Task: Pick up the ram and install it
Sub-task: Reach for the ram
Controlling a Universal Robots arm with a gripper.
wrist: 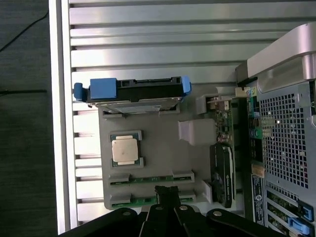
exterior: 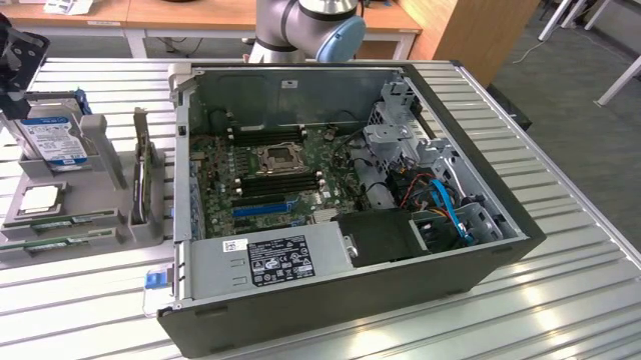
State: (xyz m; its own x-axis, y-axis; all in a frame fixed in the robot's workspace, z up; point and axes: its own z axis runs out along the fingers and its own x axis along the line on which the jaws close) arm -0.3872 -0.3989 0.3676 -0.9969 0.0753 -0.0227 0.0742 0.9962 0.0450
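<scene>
- Exterior view, nine o'clock of the computer case (exterior: 350, 300): a grey holder (exterior: 100, 157) on the slatted tabletop (exterior: 561, 300) carries the loose parts.
- Hard drive (exterior: 55, 139): stands upright at the holder's twelve o'clock end and has a blue-white label.
- Processor (exterior: 38, 199): lies flat in its recess, at six o'clock of the drive.
- Ram (exterior: 75, 221): two green sticks lie in parallel slots at the holder's six o'clock end. Both are seated and neither is lifted.
- End effector (wrist: 167, 190): in the wrist view it hangs over the ram sticks with its fingers closed together, gripping nothing.
- Graphics card (exterior: 148, 180): stands on edge at three o'clock of the holder, just beside the case wall.
- Memory slots (exterior: 266, 136): sit on the motherboard inside the case, at twelve and six o'clock of the socket.
- Hazards, as a judgement:
  - Closed fingers cannot straddle a stick, so a descent like this would strike the board or its chips.
  - The sticks lie close together, so an off-centre approach could nudge or catch the neighbouring one.
  - A thin stick may tilt in the grip and then jam at the slot.
</scene>
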